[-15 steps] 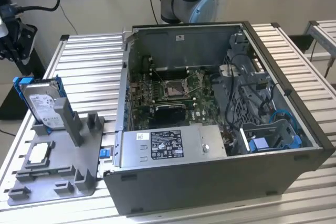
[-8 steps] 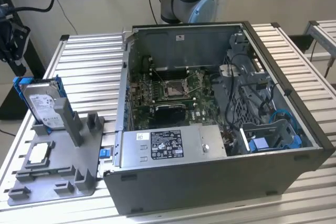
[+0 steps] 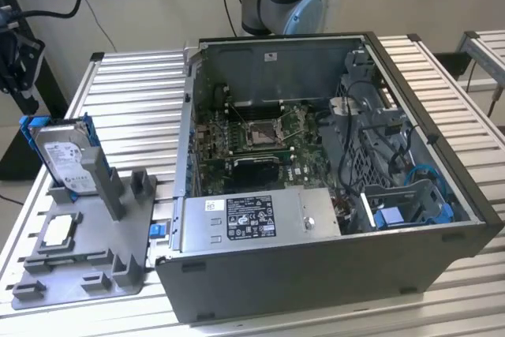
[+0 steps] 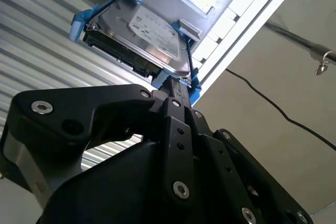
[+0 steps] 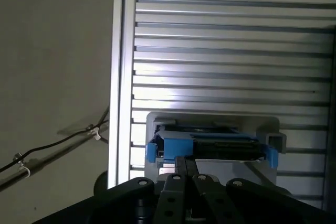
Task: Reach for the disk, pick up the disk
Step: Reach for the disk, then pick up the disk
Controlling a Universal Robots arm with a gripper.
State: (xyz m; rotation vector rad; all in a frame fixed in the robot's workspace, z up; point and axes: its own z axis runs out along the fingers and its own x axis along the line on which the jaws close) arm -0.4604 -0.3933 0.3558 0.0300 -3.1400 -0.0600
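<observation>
Points the gripper (image 4: 176,83) at the disk (image 4: 149,32) in the second wrist view, fingers drawn together and clamped on nothing, tips right at its blue bracket (image 4: 195,92); cannot tell whether touching. Finds the disk standing on edge in a grey fixture (image 3: 118,234) at the exterior view's left, on the slatted table (image 3: 134,92), beside the open computer case (image 3: 316,274). Shows a small square chip (image 3: 59,230) lying flat in the same fixture.

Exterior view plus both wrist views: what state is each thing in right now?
Disk: standing on edge in the grey stand, not gripped.
Chip: lying flat on the stand.
Computer case: side open, boards exposed.
End effector: shut, empty, short of the disk.
</observation>
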